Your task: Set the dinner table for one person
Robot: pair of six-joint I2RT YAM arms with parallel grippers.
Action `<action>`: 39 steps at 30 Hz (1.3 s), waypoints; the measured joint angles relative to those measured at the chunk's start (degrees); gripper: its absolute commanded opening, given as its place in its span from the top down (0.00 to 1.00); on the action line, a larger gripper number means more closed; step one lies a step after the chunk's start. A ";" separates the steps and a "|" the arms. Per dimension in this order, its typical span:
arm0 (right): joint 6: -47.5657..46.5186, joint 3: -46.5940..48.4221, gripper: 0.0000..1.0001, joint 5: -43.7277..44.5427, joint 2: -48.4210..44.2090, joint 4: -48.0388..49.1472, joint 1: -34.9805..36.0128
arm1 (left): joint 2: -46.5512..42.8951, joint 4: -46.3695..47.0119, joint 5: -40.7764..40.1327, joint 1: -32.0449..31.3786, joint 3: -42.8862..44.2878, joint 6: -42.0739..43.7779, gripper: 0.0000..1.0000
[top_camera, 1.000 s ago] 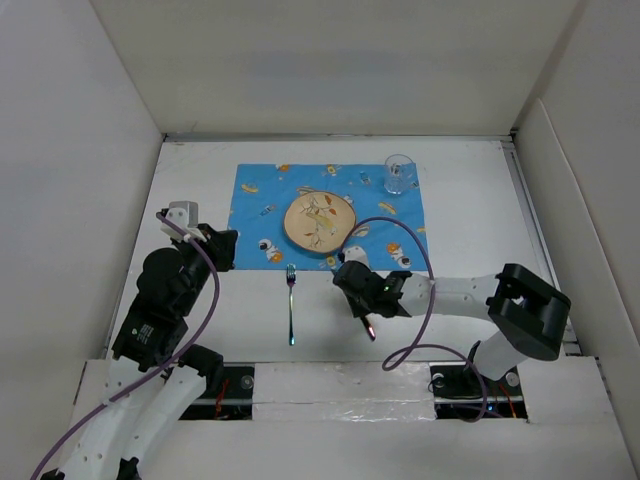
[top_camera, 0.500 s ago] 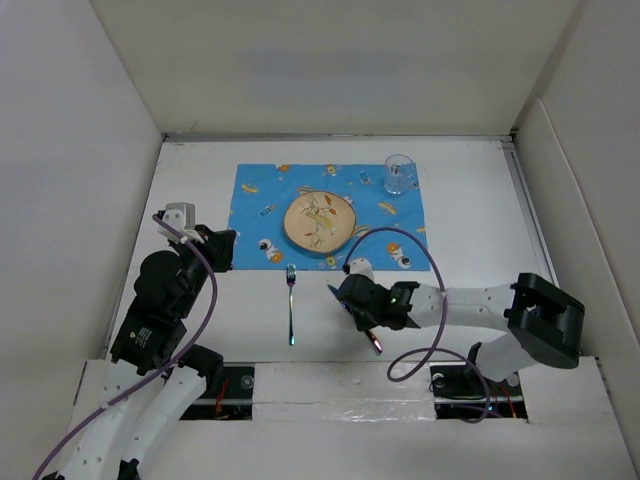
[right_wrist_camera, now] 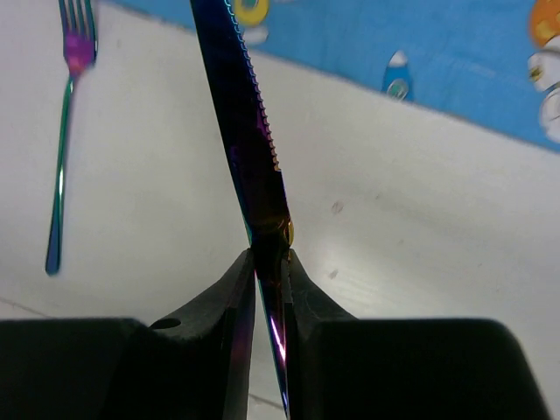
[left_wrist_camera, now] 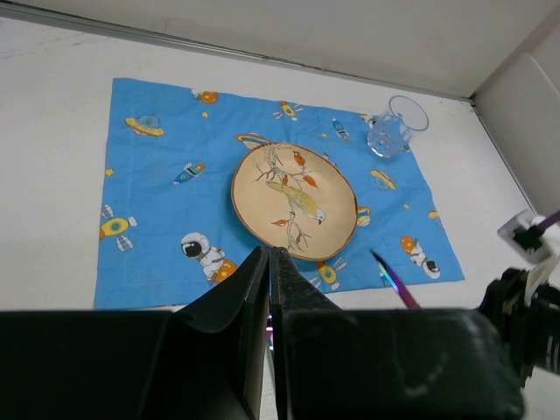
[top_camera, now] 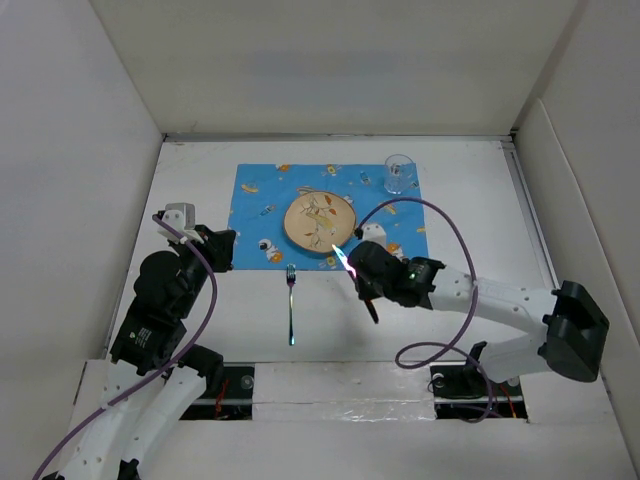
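White dinner table point(top_camera: 470, 200) spans the view, bearing placemat point(top_camera: 262, 195), plate point(top_camera: 319, 222) and fork point(top_camera: 291, 303). Right gripper point(right_wrist_camera: 268, 260) pinches a knife point(right_wrist_camera: 249, 114) above it, probably bound beside the plate; left gripper point(left_wrist_camera: 269, 259) rests pressed together, empty.

Knife point(right_wrist_camera: 255, 149): tip cut off by the right wrist view's top edge; handle hidden between the right jaws, its end lost at the bottom edge.
Fork point(right_wrist_camera: 66, 131): tine tips clipped by that same top edge, slightly blurred.
Placemat point(left_wrist_camera: 157, 192): near edge partly hidden behind the left jaws.
Right arm point(left_wrist_camera: 525, 293): cut off by the left wrist view's right edge.
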 measured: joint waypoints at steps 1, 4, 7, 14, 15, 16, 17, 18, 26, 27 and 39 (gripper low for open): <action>-0.55 1.38 1.00 0.28 0.02 0.35 -2.25 | 0.00 -0.02 0.00 0.00 0.00 0.00 0.97; -2.78 4.00 1.00 0.42 1.22 1.11 -8.17 | 0.02 0.00 0.09 0.00 0.00 0.00 0.97; -5.07 7.89 1.00 0.81 5.20 3.15 -14.60 | 0.02 0.00 0.39 0.00 0.00 0.00 0.97; -6.86 16.76 1.00 0.37 18.16 8.26 -26.32 | 0.02 0.09 0.79 0.00 0.00 0.00 0.97; -6.67 17.94 1.00 0.17 20.33 8.72 -27.50 | 0.02 0.11 0.90 0.00 0.00 0.00 0.97; -6.40 18.93 1.00 -0.02 22.21 9.18 -28.39 | 0.02 0.09 1.05 0.00 0.00 0.00 0.97; -6.08 19.78 1.00 -0.35 24.20 9.73 -29.29 | 0.02 0.11 1.22 0.00 0.00 0.00 0.97; -5.53 20.41 1.00 -0.70 26.01 10.21 -30.05 | 0.02 0.11 1.49 0.00 0.00 0.00 0.97; -1.81 24.61 1.00 -2.91 35.78 10.23 -32.48 | 0.02 0.11 2.75 0.00 -0.02 -0.04 0.96; -1.49 25.22 0.97 -3.04 36.50 10.29 -32.48 | 0.02 0.11 2.78 0.00 -0.02 -0.09 0.95; -0.52 25.73 0.37 -4.55 35.19 10.78 -33.03 | 11.19 -0.20 4.22 0.00 0.00 -1.49 0.63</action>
